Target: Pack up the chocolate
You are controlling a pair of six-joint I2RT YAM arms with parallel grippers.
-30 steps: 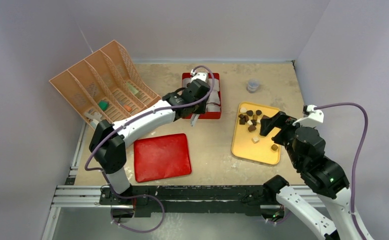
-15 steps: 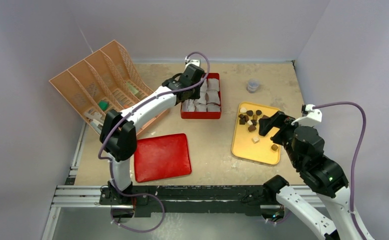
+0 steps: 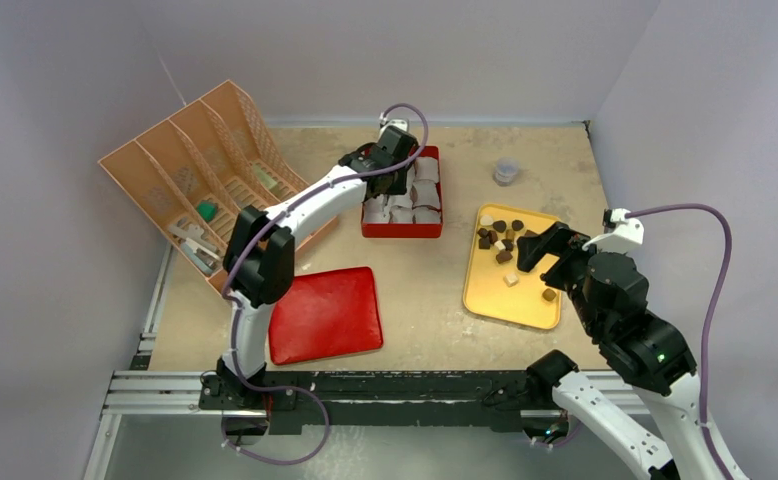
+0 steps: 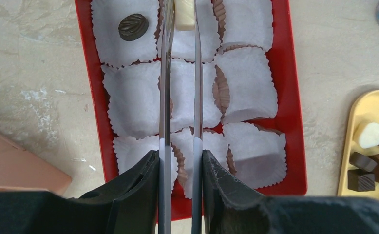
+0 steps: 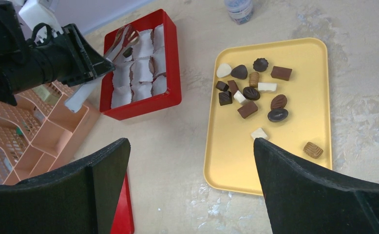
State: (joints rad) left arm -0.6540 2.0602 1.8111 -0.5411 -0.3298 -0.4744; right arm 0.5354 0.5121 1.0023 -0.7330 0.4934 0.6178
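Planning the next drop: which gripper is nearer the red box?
Left. The left gripper is above the red box; the right gripper hovers over the yellow tray beside it.

red box [image 4: 294, 122]: smooth plastic, slight sheen. in it, paper cups [image 4: 248, 87]: white crinkled paper, matt. over it, tongs [image 4: 165, 97]: polished metal. right of it, yellow tray [image 5: 226, 156]: smooth matt plastic; chocolate [image 5: 250, 92]: faintly glossy. under it, table top [image 4: 41, 87]: rough, mottled.

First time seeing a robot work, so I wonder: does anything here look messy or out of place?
Nothing looks spilled or broken. The white paper cups in the red box are squashed together, some leaning over with brown pleated walls showing. The chocolate lies jumbled at one end of the yellow tray.
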